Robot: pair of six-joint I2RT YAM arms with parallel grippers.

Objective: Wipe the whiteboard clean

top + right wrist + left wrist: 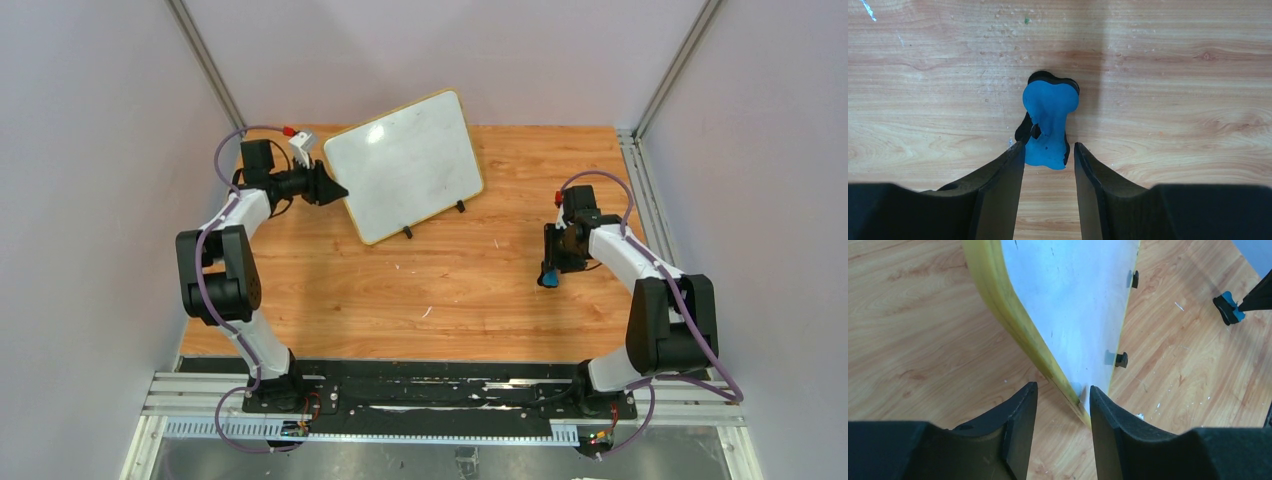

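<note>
The whiteboard [405, 165] stands tilted on two small black feet at the back middle of the table. It has a yellow frame and a white face with only faint smudges. My left gripper [335, 190] is at its near-left corner. In the left wrist view the jaws [1062, 392] are open, with the board's corner [1075, 340] between the fingertips, close to the right finger and clear of the left one. The small blue eraser [1048, 120] lies on the table. My right gripper [1048, 150] is open, its tips either side of the eraser's near end [548, 277].
The wooden table [440, 290] carries small white specks and crumbs. Grey walls and metal frame posts close in the back and sides. The eraser and the right gripper's tip also show at the far right of the left wrist view [1228, 307].
</note>
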